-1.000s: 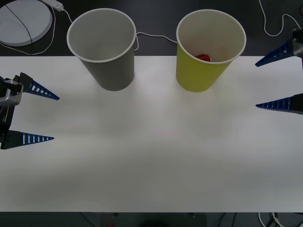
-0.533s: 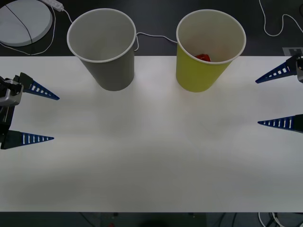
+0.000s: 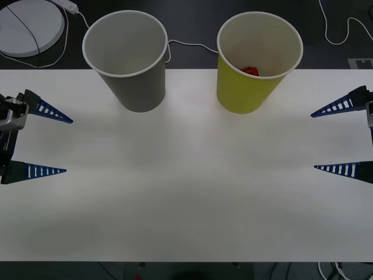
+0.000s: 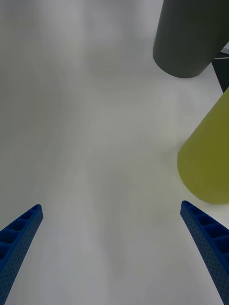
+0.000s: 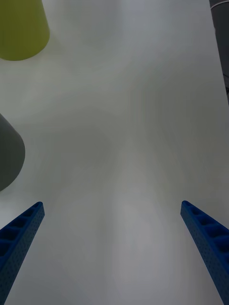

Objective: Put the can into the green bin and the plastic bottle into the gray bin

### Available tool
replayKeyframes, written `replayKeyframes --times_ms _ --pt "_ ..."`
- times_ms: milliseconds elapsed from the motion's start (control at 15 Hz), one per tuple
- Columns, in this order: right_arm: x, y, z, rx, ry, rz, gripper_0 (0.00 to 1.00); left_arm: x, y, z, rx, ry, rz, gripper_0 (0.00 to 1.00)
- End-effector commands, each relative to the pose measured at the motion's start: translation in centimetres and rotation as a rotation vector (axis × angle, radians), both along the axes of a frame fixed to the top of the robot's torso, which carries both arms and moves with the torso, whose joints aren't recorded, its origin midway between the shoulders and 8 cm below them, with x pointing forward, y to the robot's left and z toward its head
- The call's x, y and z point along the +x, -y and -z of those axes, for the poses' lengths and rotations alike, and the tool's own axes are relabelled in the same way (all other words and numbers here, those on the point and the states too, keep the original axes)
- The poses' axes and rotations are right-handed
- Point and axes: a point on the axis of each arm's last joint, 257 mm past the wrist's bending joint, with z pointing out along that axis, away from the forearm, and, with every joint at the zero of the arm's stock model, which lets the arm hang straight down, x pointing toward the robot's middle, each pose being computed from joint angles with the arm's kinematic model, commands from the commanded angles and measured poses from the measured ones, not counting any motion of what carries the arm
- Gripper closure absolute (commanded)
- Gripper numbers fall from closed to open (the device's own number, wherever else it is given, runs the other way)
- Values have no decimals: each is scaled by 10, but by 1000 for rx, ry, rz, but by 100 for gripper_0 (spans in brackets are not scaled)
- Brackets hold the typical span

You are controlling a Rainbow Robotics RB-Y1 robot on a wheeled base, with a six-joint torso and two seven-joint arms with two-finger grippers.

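Note:
The gray bin [image 3: 129, 58] stands upright at the table's back left, and I cannot see into its bottom. To its right stands the green bin [image 3: 253, 61], with the red can [image 3: 250, 70] lying inside it. The plastic bottle is out of view. My left gripper [image 3: 61, 146] hangs open at the table's left edge, holding nothing. My right gripper [image 3: 315, 140] is open at the right edge, also holding nothing. The right wrist view shows the green bin [image 4: 207, 157] and the gray bin [image 4: 188, 35] beyond its fingers. The left wrist view shows the green bin [image 5: 21, 28] and the gray bin [image 5: 9, 152].
The white table [image 3: 186, 186] stretches between the two arms. Behind the table lie a white round disc [image 3: 26, 26] and white cables [image 3: 186, 45] on a dark floor.
My right gripper has moved toward the table's front along the right edge, staying open. The left arm, the bins and the can have not moved.

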Motion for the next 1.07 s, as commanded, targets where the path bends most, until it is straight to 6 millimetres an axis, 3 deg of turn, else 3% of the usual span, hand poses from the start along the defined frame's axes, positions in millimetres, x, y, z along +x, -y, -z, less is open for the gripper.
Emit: replayKeyframes --times_ms 67,600,1067 --pt "-5 -2 10 12 17 -22 0 0 0 0 0 0 0 0" --pt "-14 -13 28 68 17 -39 0 0 0 0 0 0 0 0" --pt "-13 -6 32 36 30 -35 0 0 0 0 0 0 0 0"
